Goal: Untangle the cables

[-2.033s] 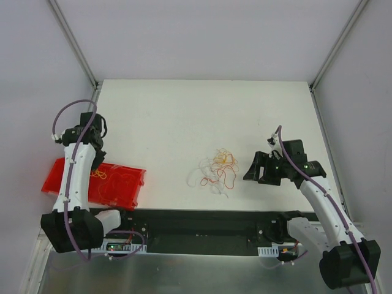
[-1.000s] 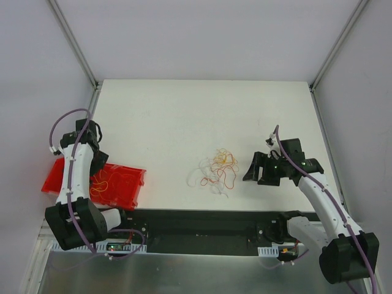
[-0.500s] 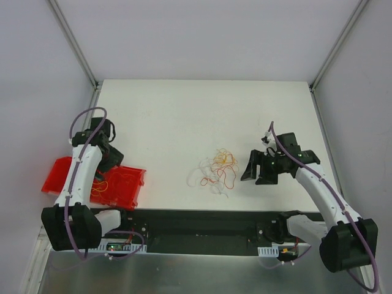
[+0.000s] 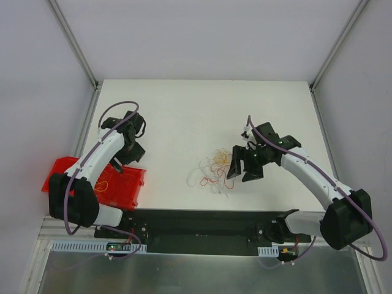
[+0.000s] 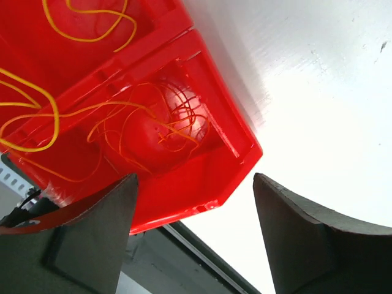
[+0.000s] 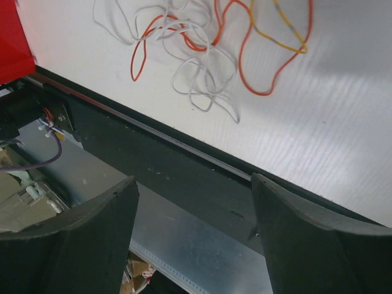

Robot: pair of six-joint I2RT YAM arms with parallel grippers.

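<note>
Two grippers are gaping empty: nearest, we are hovering the left gripper [image 5: 195,182] over the red bin [image 4: 58,176] of yellow strands [image 5: 55,116]. Farther in, we are poising the right gripper [image 4: 241,168] beside the cables [image 4: 215,169] on the table [image 4: 184,110], to pluck one.

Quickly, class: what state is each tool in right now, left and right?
Left tool: open, holding nothing, over the bin corner.
Right tool: open, holding nothing, next to the cables.
</note>
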